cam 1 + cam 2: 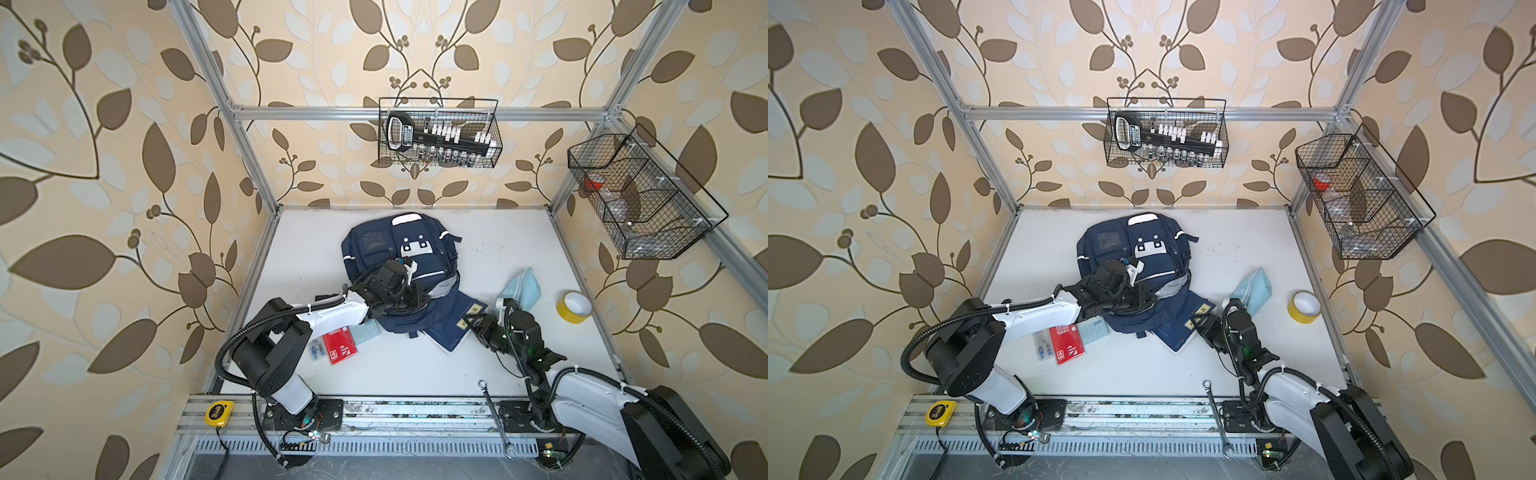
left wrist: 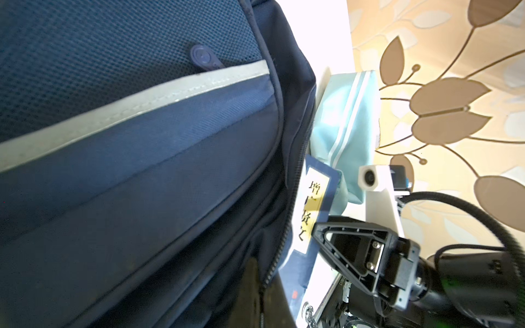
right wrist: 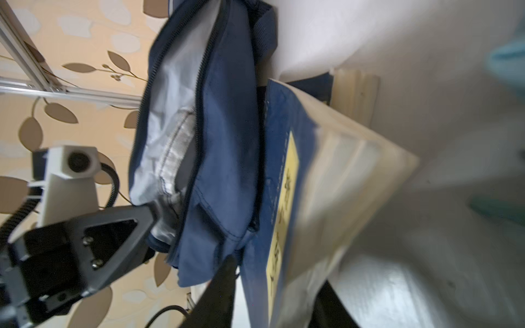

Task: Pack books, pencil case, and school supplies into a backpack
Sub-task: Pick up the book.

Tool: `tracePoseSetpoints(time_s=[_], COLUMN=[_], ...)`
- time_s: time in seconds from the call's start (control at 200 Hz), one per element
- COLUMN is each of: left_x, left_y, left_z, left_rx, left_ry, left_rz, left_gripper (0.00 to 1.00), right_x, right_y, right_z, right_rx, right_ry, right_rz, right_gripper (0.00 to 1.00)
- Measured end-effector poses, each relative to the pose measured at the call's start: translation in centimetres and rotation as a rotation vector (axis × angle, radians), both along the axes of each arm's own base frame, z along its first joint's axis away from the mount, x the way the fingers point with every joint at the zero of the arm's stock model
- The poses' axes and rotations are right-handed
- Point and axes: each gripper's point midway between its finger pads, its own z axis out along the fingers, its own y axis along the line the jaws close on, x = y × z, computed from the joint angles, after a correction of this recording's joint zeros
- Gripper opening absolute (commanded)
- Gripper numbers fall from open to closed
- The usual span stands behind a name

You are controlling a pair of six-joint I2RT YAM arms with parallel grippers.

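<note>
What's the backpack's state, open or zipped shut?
Open. In the right wrist view the backpack's zipper is parted, showing pale lining; the left gripper holds it open.

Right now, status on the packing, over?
Left gripper shut on backpack rim. Right gripper closing on navy book, not yet inside. Pencil case close beside right gripper.

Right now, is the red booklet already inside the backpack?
No, the red booklet lies on the table beside the calculator, outside the backpack.
</note>
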Motion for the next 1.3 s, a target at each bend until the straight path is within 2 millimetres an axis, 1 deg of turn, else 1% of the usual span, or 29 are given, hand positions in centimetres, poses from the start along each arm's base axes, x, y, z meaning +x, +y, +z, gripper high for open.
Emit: tracePoseSetpoints(time_s=[0.075, 0.175, 0.2, 0.235, 0.3, 0.335, 0.4, 0.49, 0.525, 0.575, 0.635, 0.74, 0.82, 0.89, 0.99, 1.23, 1.3], left_x=[0.0, 0.1, 0.1, 0.3, 0.8, 1.2, 2.1, 3.0, 3.2, 3.3, 3.3, 3.1, 2.8, 2.6, 2.4, 2.4, 2.4], left_y=[0.0, 0.2, 0.2, 0.3, 0.4, 0.5, 0.8, 1.6, 1.9, 2.5, 3.3, 4.1, 4.3, 4.4, 4.5, 4.4, 4.4], left_z=[-0.1, 0.2, 0.3, 0.7, 1.9, 3.0, 5.7, 10.3, 11.7, 13.4, 14.5, 14.5, 13.7, 12.8, 12.1, 12.2, 12.2], left_rx=[0.003, 0.016, 0.024, 0.035, 0.067, 0.084, 0.112, 0.132, 0.137, 0.144, 0.159, 0.185, 0.196, 0.207, 0.215, 0.209, 0.209], left_ry=[0.000, -0.009, -0.013, -0.021, -0.053, -0.080, -0.152, -0.280, -0.323, -0.375, -0.414, -0.428, -0.416, -0.400, -0.386, -0.391, -0.391], left_rz=[-0.001, -0.002, 0.000, 0.001, -0.001, 0.002, 0.009, 0.031, 0.040, 0.052, 0.065, 0.075, 0.071, 0.066, 0.061, 0.060, 0.060], left_gripper=[0.00, 0.00, 0.00, 0.00, 0.00, 0.00, 0.00, 0.00, 0.00, 0.00, 0.00, 0.00, 0.00, 0.00, 0.00, 0.00, 0.00], right_x=[0.3, 0.3, 0.3, 0.2, 0.2, 0.2, 0.6, 1.1, 1.3, 1.5, 1.6, 1.6, 1.5, 1.4, 1.3, 1.4, 1.5], right_y=[0.1, -0.1, -0.1, -0.3, -0.5, -0.7, -1.0, -1.6, -1.8, -2.2, -2.7, -3.3, -3.5, -3.5, -3.4, -3.2, -3.4], right_z=[0.5, 0.5, 0.5, 0.6, 1.0, 1.5, 2.9, 5.7, 7.0, 8.8, 11.0, 14.0, 15.4, 15.8, 15.6, 16.1, 17.2], right_rx=[-0.013, -0.035, -0.037, -0.049, -0.070, -0.087, -0.123, -0.173, -0.191, -0.213, -0.240, -0.274, -0.284, -0.282, -0.269, -0.232, -0.239], right_ry=[-0.014, -0.008, 0.001, 0.003, 0.005, 0.002, -0.017, -0.069, -0.091, -0.126, -0.169, -0.223, -0.241, -0.242, -0.226, -0.214, -0.225], right_rz=[0.005, 0.007, 0.003, 0.002, -0.003, -0.006, -0.010, -0.024, -0.031, -0.042, -0.054, -0.073, -0.074, -0.074, -0.072, -0.083, -0.091], right_gripper=[0.17, 0.02, 0.00, 0.00, 0.00, 0.00, 0.00, 0.00, 0.00, 0.00, 0.00, 0.00, 0.00, 0.00, 0.00, 0.00, 0.00])
